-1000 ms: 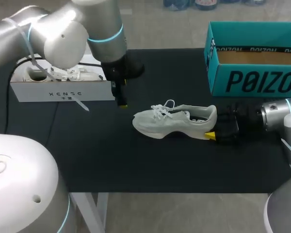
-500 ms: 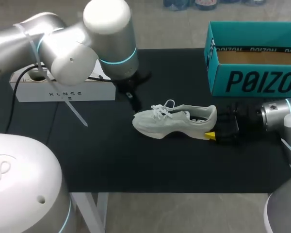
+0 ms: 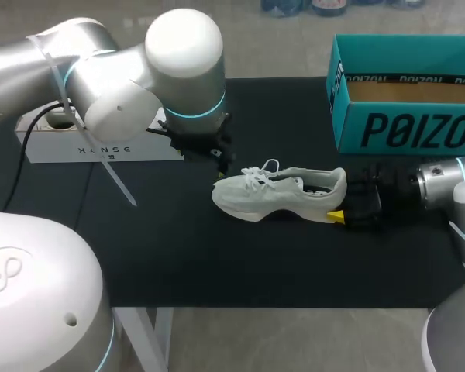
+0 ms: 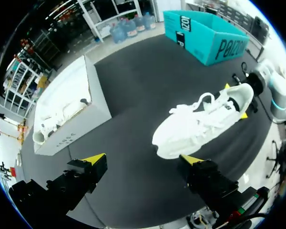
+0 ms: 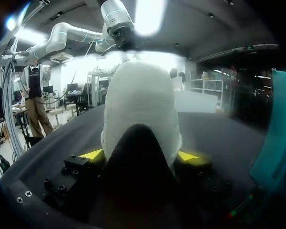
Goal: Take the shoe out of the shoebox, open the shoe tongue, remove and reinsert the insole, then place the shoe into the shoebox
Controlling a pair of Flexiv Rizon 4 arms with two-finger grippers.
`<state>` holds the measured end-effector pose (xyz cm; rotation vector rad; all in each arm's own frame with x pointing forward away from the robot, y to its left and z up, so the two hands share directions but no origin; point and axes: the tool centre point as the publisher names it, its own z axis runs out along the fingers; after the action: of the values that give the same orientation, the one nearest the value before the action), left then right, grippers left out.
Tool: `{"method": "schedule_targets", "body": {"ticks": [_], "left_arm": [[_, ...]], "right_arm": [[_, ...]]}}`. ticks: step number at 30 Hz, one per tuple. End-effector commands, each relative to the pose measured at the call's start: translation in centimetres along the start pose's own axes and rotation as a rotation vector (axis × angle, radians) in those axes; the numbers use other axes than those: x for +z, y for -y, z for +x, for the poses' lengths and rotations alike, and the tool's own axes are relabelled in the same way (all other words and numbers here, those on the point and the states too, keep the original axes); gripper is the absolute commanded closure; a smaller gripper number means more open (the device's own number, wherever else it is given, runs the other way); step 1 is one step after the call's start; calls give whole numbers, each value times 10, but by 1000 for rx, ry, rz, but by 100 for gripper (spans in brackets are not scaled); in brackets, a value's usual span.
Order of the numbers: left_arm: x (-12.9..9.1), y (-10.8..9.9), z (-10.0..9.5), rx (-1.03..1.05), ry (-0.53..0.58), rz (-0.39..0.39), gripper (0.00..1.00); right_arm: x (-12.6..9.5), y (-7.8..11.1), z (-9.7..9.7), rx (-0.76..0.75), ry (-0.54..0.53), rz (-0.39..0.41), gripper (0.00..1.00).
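Shoe (image 3: 279,194) on desk (image 3: 217,263), heel pinched in R jaws; L jaws spread wide, by toe (image 3: 223,198). Risk: L snags only laces (image 3: 257,177), dragging shoe from R's hold.

Head view: high behind the robot, looking down over the whole dark surface (image 3: 217,263); the farthest off.
Left wrist view: above the surface, looking down along the left pincer (image 4: 144,159), near the shoe (image 4: 200,121) at its toe end.
Right wrist view: low, skimming the surface along the right pincer (image 5: 140,155), tight against the heel.
Shared: all three see the shoe.
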<state>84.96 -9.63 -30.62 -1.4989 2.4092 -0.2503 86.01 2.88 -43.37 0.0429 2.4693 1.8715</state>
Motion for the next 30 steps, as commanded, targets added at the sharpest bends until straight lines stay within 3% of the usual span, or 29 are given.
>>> {"method": "schedule_targets", "body": {"ticks": [1, 3, 7, 15, 19, 26, 30], "left_arm": [[27, -13, 34, -488, 59, -41, 0], [30, -15, 50, -517, 83, -24, 0], [22, -10, 71, -554, -11, -22, 0], [-2, 16, 79, -599, -59, 31, 0], [2, 33, 85, -577, -64, 15, 0], [21, 60, 129, -441, -138, -82, 0], [28, 72, 140, -406, -122, -95, 0]], "right_arm": [[4, 4, 3, 1, 2, 1, 100], [4, 4, 3, 1, 2, 1, 100], [4, 4, 3, 1, 2, 1, 100], [4, 4, 3, 1, 2, 1, 100], [4, 4, 3, 1, 2, 1, 100], [4, 4, 3, 1, 2, 1, 100], [4, 4, 3, 1, 2, 1, 100]]}}
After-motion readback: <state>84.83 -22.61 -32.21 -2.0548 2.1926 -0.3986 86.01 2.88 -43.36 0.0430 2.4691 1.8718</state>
